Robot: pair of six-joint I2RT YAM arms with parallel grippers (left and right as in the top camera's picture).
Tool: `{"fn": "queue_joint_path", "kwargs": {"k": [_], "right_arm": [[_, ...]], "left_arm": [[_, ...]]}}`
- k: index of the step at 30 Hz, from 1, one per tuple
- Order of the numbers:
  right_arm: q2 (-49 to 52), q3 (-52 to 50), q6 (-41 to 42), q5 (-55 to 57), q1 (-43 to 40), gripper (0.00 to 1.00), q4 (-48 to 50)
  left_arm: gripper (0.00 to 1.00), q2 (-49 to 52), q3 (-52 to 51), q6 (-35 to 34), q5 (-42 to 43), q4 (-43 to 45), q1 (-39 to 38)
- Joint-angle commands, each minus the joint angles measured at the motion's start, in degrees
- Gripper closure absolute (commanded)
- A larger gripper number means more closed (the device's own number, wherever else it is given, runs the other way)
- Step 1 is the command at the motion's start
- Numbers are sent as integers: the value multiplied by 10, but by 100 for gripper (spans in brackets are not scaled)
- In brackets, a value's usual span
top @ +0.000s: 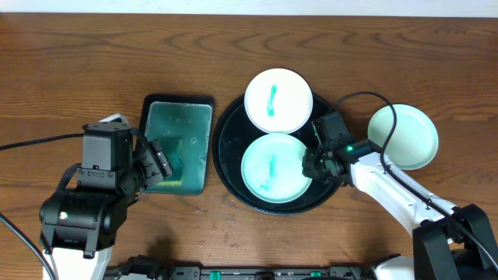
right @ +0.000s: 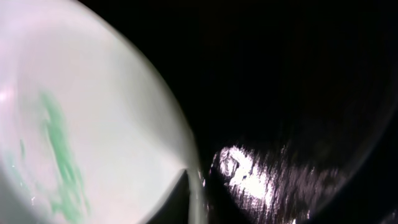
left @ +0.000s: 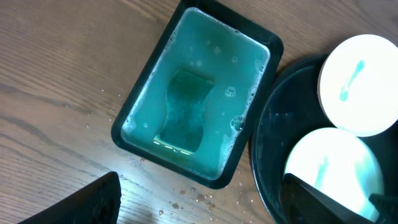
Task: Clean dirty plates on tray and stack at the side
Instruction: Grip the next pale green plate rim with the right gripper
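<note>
The round black tray (top: 224, 159) sits mid-table. Two white plates with teal smears lie on it: a far plate (top: 278, 101) and a near plate (top: 268, 169). A third plate (top: 402, 136), plain and pale, lies on the table to the right of the tray. My right gripper (top: 312, 162) is shut on the near plate's right rim. In the right wrist view the rim (right: 194, 168) runs between the fingers (right: 198, 208), with the tray floor (right: 298, 93) behind. My left gripper (top: 158, 165) is open and empty above the rectangular tray's left edge. In the left wrist view its fingers (left: 205, 214) are spread wide.
A smaller rectangular black tray (top: 152, 105) holds teal-green liquid, and a sponge (left: 183, 109) lies in it. Crumbs and droplets (left: 186, 199) lie on the wood between the two trays. A black cable (top: 381, 117) loops over the right arm.
</note>
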Motion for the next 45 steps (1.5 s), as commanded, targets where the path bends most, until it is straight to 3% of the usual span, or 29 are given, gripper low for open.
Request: {"fn": "queue_joint_path", "kwargs": {"k": [1,4,10,17,20,25,32,36,40,45], "right_arm": [[-5,9,-61,-10,2,69,26],[-20,37,-146,-15,0,66,2],[-72,99,-217,2,-3,66,-64],[-111,107,-217,2,-3,72,-77],[-111,107,-217,2,-3,72,-84],[-111,107,-217,2,-3,72,-89],[-111,107,-214,2,-3,72,-101],[-111,107,-215,2,-3,72,-107],[-111,107,-214,2,-3,73,-108],[-111,107,-214,2,-3,74,-116]], "left_arm": [[18,0,11,3,-2,-2,3],[18,0,11,3,-2,-2,3],[18,5,9,-7,-1,-1,3],[19,59,-31,-7,-3,-3,3],[24,103,-57,10,-5,21,3],[29,203,-64,19,-63,85,3],[34,363,-64,23,-44,128,3],[55,440,-64,23,-36,147,3],[66,490,-64,27,-36,179,3],[87,509,-64,43,16,206,3]]}}
